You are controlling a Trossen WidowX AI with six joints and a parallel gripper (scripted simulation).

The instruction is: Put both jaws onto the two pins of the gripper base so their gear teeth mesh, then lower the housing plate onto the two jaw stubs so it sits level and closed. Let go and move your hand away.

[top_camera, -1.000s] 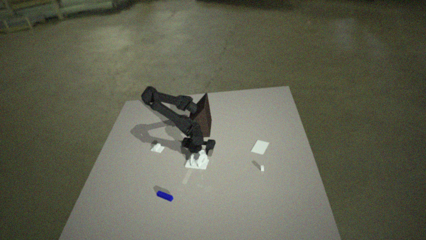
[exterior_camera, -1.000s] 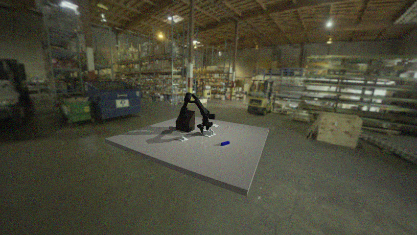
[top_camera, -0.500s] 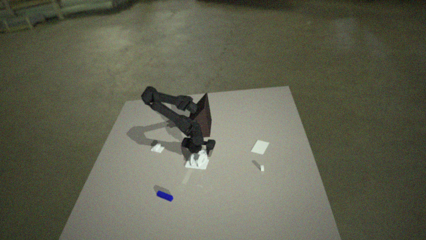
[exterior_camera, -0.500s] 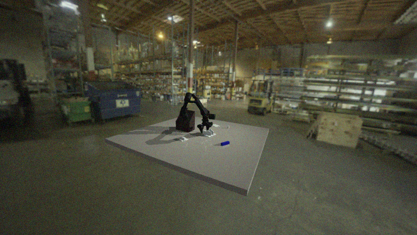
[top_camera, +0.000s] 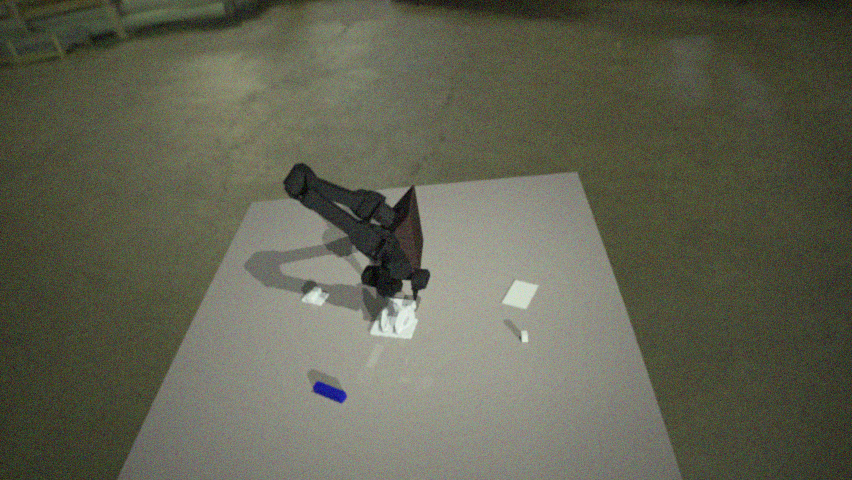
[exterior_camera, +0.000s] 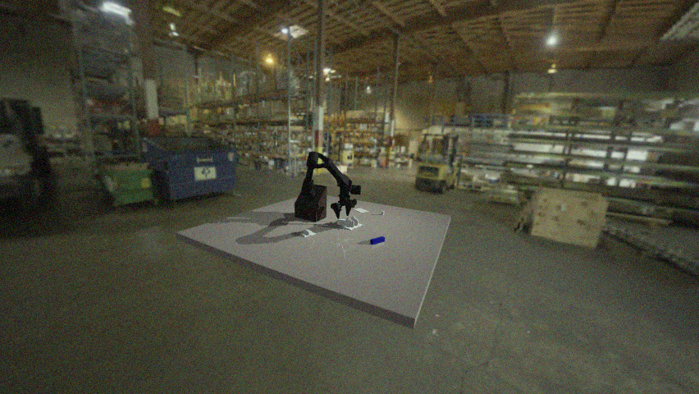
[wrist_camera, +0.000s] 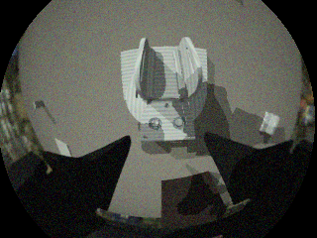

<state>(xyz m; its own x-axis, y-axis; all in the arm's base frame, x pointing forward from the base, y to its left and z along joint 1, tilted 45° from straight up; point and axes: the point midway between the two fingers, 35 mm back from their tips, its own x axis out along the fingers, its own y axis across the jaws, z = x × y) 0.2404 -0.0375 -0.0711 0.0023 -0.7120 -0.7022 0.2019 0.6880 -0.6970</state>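
The tool (top_camera: 398, 286) (exterior_camera: 344, 211) (wrist_camera: 168, 138) hung above the tabletop (top_camera: 506, 405) (exterior_camera: 342, 273) with its fingers spread wide and nothing between them. Just beyond its fingertips in the wrist view lay the white gripper base (top_camera: 379, 331) (wrist_camera: 165, 130), and two upright curved white jaws (top_camera: 398, 317) (wrist_camera: 168, 69) stood on it side by side; whether their teeth meshed could not be told. A flat white plate (top_camera: 520, 294) (exterior_camera: 361, 210) (wrist_camera: 62, 148) lay well apart from the base, near a small white block (top_camera: 524, 336) (exterior_camera: 382, 213) (wrist_camera: 39, 104). A blue bar (top_camera: 329, 391) (exterior_camera: 377, 240) lay elsewhere on the tabletop
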